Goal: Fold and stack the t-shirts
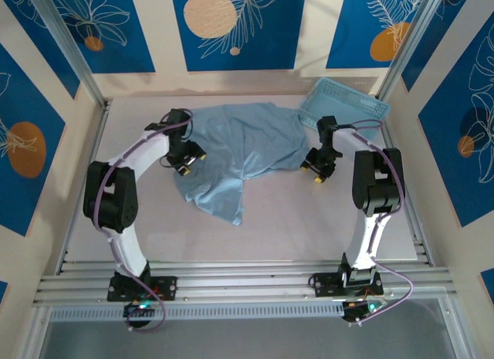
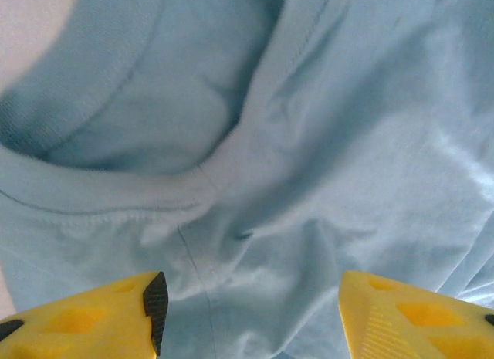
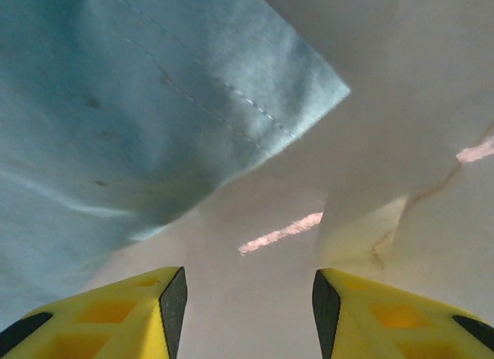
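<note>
1. The t-shirt (image 1: pixel 247 143) lies rumpled on the table (image 1: pixel 309 228).
2. It looks soft, light and floppy.
3. My left gripper (image 2: pixel 251 305) is spread wide over the collar (image 2: pixel 100 198).
4. My right gripper (image 3: pixel 248 297) is spread wide beside a hem corner (image 3: pixel 312 95).
5. I would pinch those 2 stitched edges.

The soft short-sleeved cotton t-shirt (image 1: pixel 239 147) is a plain light dusty blue, with stitched hems in the same tone. The rigid plastic lattice basket (image 1: pixel 345 106) is a brighter light blue with an open grid pattern. The flat table top (image 1: pixel 309 228) is off-white. The left gripper (image 1: pixel 191 163) and right gripper (image 1: pixel 312 172) have bright yellow fingers (image 2: pixel 77 324) with black pads (image 2: pixel 157 305). The left arm (image 1: pixel 131 247) and right arm (image 1: pixel 367 235) are white with black joints and purple cables (image 1: pixel 147 143). The cream wall panels (image 1: pixel 262 42) carry deep-blue rectangles with white line-drawn leaves and orange and peach discs.
</note>
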